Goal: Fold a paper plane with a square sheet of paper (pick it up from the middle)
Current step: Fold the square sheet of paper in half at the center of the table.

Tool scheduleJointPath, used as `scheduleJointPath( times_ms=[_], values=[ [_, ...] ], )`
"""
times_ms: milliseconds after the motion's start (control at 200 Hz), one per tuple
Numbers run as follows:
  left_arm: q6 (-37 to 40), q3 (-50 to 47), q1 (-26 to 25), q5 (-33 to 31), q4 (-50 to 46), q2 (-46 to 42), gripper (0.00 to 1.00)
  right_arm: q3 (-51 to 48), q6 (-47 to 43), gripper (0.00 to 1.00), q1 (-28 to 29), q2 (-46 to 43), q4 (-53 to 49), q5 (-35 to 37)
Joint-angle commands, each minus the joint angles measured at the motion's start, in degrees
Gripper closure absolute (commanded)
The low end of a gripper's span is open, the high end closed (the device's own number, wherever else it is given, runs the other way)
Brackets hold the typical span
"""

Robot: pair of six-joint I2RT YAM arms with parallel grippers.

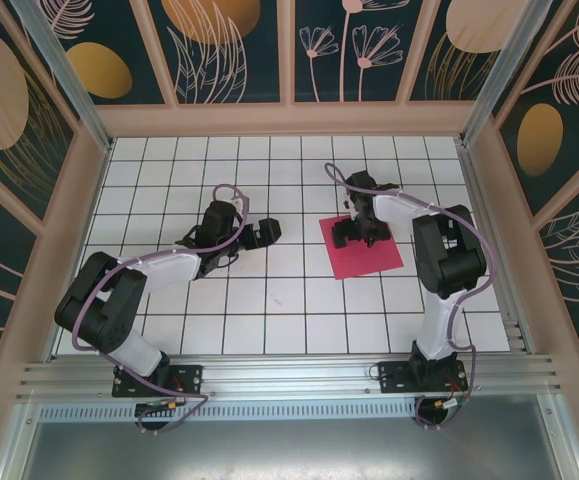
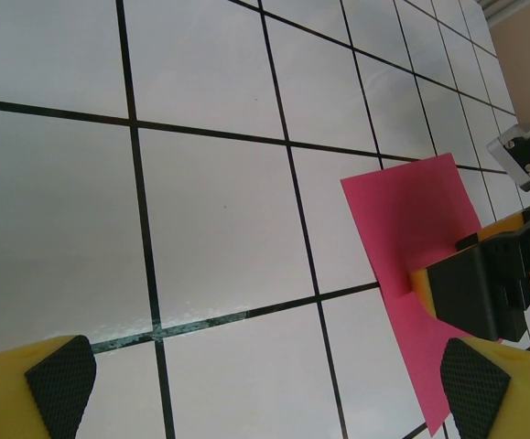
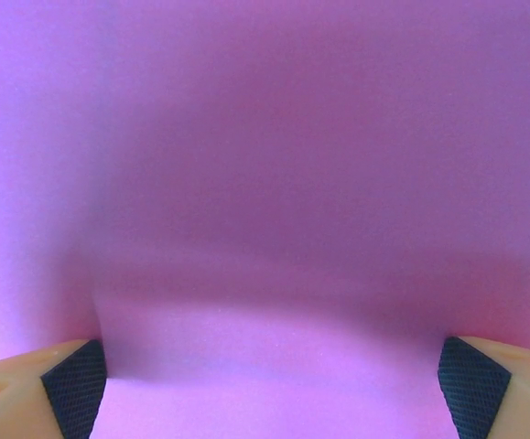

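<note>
Tiled bench (image 1: 269,310), leafy walls (image 1: 234,45); square sheet of paper (image 1: 377,260) lay at 2 o'clock under the right end effector (image 1: 358,237), spread wide; left end effector (image 1: 268,232) gaped too.

You see the square sheet of paper (image 1: 371,257), plain magenta-pink and unmarked, lying unfolded and flat on the white tiled table (image 1: 269,300). It sits right of centre, its edges turned slightly askew to the black grid lines.
</note>
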Motion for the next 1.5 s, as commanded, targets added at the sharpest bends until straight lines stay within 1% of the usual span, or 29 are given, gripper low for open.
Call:
scheduleJointPath(
  times_ms=[0, 520, 831, 1151, 1496],
  values=[
    [-0.21, 0.76, -0.17, 0.17, -0.55, 0.27, 0.01, -3.49, -0.97, 0.05, -0.18, 3.40, -0.22, -1.24],
    [-0.17, 1.05, -0.12, 0.01, -0.74, 0.03, 0.01, -3.80, -0.46, 0.07, -0.23, 3.35, 0.43, -1.20],
    [-0.24, 1.21, -0.17, -0.07, -1.15, -0.32, 0.01, -3.81, -0.46, 0.11, -0.21, 3.27, 0.60, -1.59],
    [-0.27, 1.20, -0.19, -0.20, -1.23, -0.32, 0.02, -3.99, -0.17, 0.11, -0.18, 3.06, 0.95, -1.70],
    [-0.19, 2.21, -0.25, -2.17, -3.16, -0.17, 0.01, -4.42, 0.29, 0.11, -0.21, 2.98, 1.68, -1.79]
  ],
)
